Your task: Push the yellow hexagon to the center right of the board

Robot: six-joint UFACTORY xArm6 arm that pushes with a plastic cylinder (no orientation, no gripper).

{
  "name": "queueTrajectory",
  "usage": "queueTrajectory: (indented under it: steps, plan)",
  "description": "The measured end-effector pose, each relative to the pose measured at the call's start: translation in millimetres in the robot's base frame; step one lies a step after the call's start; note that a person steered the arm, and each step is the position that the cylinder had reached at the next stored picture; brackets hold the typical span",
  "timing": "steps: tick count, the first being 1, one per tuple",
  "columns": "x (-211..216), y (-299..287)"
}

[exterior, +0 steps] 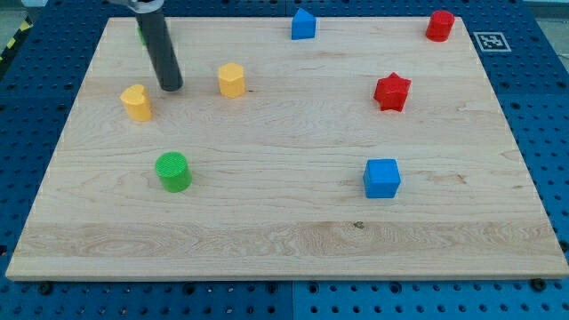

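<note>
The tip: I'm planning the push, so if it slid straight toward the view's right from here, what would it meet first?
My tip would probably first meet the yellow hexagon, to its right at nearly the same depth, though it might just graze its near side.

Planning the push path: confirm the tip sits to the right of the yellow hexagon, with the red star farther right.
Wrong side. In the camera view my tip sits to the left of the yellow hexagon, between it and the yellow heart. The red star is indeed farther right.

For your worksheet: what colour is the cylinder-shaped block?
Green, clearest in the camera view.
</note>
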State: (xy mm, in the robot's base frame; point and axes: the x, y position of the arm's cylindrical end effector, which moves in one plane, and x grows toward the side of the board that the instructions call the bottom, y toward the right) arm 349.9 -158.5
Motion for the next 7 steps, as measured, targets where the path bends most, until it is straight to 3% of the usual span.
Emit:
queueTrajectory:
  steps: [3,4,7]
  plan:
    - [6.0,15.3]
    - [30.2,32.1]
    - [38.1,-30.1]
